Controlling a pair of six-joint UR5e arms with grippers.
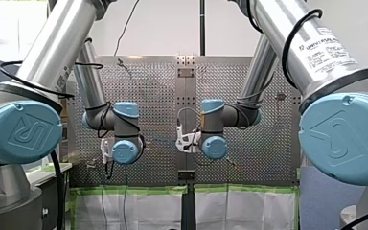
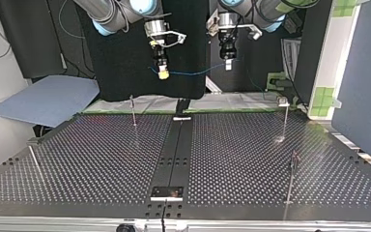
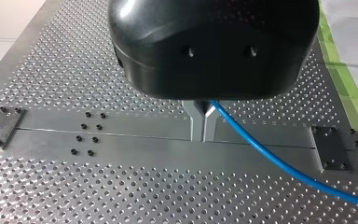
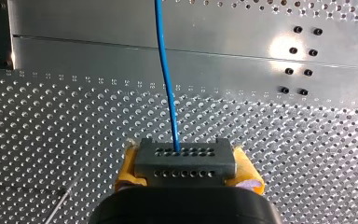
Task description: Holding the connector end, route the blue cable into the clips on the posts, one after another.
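Observation:
High above the table a blue cable (image 2: 193,73) hangs in a shallow sag between both grippers. My right gripper (image 2: 163,73), at the top view's left, is shut with its yellow pads (image 4: 129,169) on a grey connector block (image 4: 185,157); the cable (image 4: 167,84) leaves the block ahead of it. My left gripper (image 3: 203,134) has its metal fingers shut on the cable (image 3: 279,161), which trails off to one side. Thin posts stand on the table below: one far left (image 2: 133,110), one far right (image 2: 286,118), one near right (image 2: 292,179), one near left (image 2: 35,162).
The perforated table (image 2: 101,164) has a smooth centre strip (image 2: 176,150) with bolted plates. A grey mat (image 2: 48,99) lies off the table at the top view's left. Green tape and a white sheet line the far edge (image 2: 241,102).

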